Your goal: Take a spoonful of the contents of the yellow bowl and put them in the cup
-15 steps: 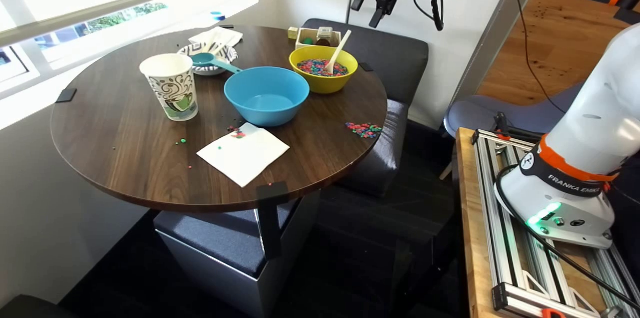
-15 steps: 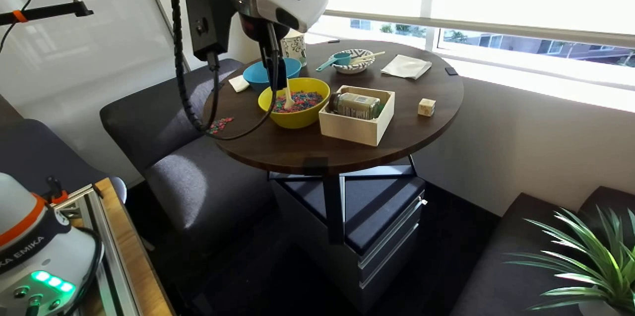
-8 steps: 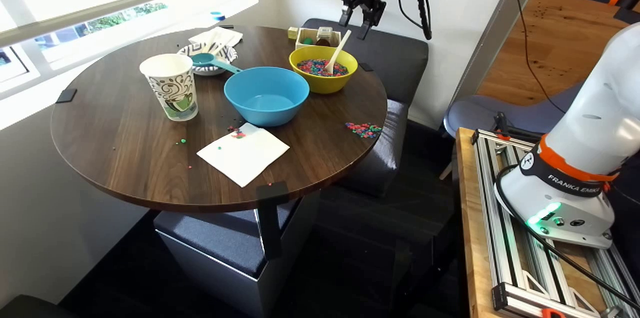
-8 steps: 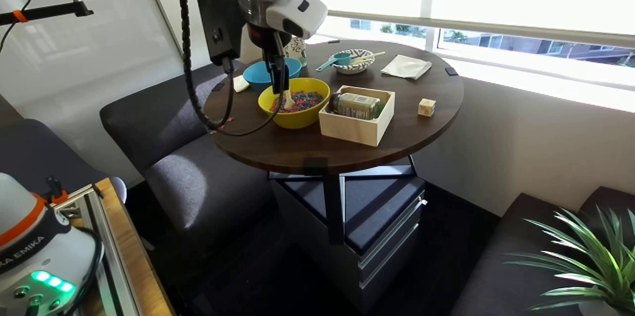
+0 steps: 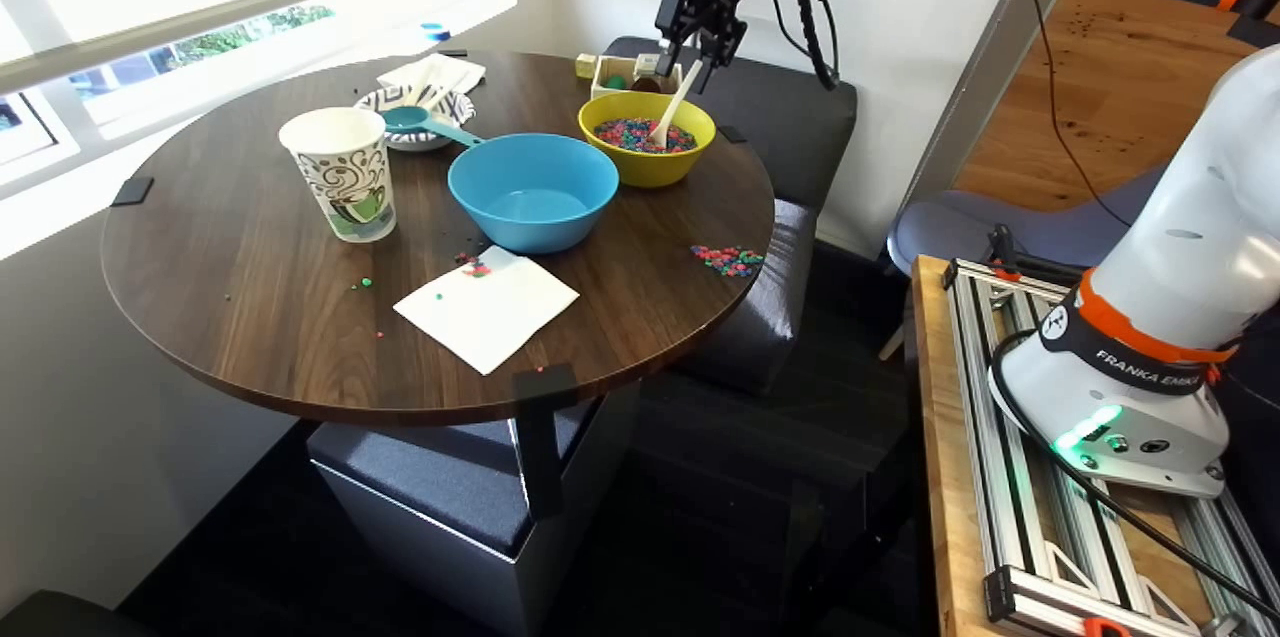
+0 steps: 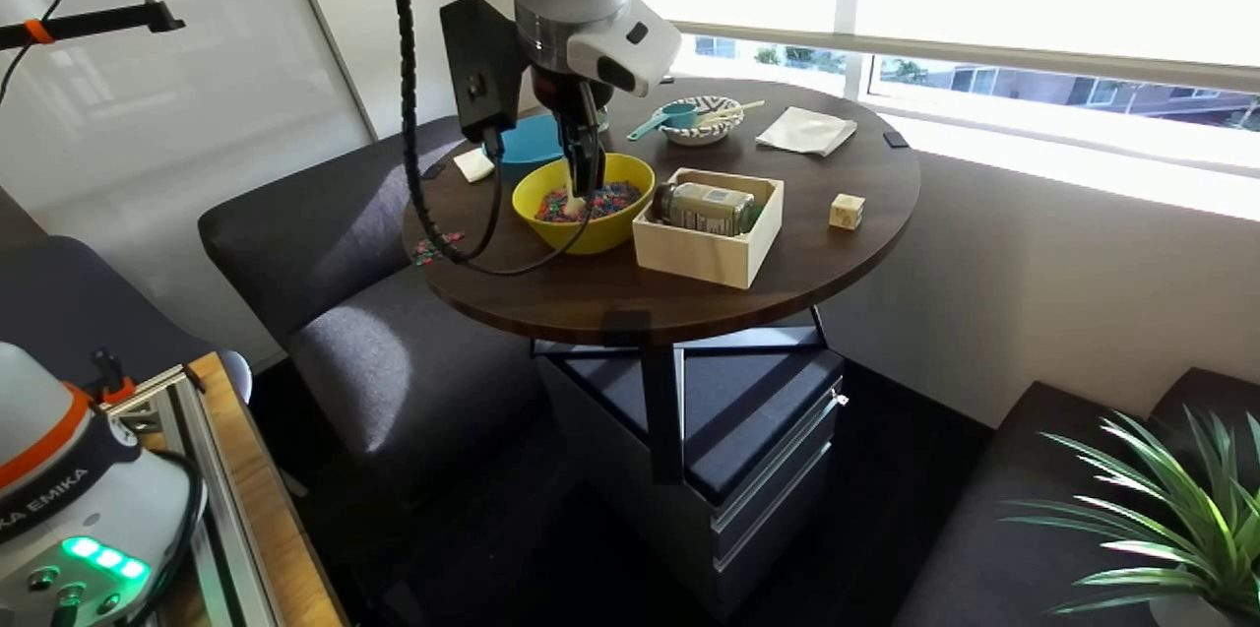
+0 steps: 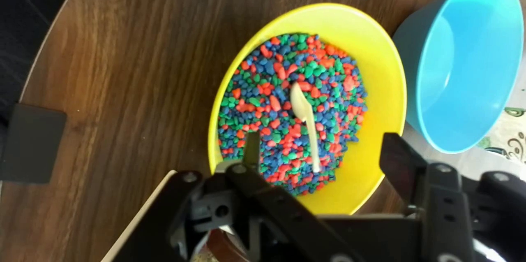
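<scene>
The yellow bowl [image 5: 650, 171] holds small red, green and blue pieces; it also shows in the wrist view [image 7: 380, 85]. A pale spoon [image 5: 680, 99] rests in the pieces, its handle leaning up over the rim. In the wrist view the spoon [image 7: 312, 142] lies between the open fingers. My gripper [image 5: 685, 70] is open and empty, over the bowl's far side, close to the handle's upper end. Whether it touches the handle I cannot tell. The patterned paper cup [image 5: 345, 182] stands upright on the table. In an exterior view the arm hides most of it.
A blue bowl [image 5: 533, 197] stands between yellow bowl and cup. A wooden box [image 6: 694, 253] with a jar [image 6: 709, 210] stands beside the yellow bowl. A patterned bowl [image 6: 694, 133] holds a teal scoop [image 6: 677, 117]. Spilled pieces [image 5: 728, 260] and a napkin [image 5: 487, 309] lie on the table.
My gripper has moved down and across to the yellow bowl and spoon handle, staying open. The spoon, bowls and cup have not moved.
</scene>
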`<state>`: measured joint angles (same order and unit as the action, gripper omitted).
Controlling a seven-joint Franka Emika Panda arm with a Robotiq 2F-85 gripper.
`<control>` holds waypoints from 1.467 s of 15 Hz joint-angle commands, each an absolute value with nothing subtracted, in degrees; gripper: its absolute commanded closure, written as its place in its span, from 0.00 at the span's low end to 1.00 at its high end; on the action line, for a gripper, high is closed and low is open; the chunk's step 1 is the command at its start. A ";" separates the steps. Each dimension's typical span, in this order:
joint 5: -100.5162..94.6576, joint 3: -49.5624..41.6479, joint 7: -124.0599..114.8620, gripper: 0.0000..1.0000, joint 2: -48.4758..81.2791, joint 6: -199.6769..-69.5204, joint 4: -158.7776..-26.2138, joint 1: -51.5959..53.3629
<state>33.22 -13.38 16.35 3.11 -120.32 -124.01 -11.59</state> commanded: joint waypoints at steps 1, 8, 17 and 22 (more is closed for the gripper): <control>31.93 -12.49 14.14 0.50 4.17 -119.89 -122.94 -11.93; 29.26 -12.01 12.23 0.87 3.87 -117.09 -122.95 -11.94; 24.33 -11.98 10.27 0.99 1.60 -111.19 -121.23 -12.03; 22.77 -12.58 11.86 0.99 -0.94 -107.38 -118.41 -12.53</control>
<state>23.83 -12.38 11.58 0.86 -110.08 -119.49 -12.10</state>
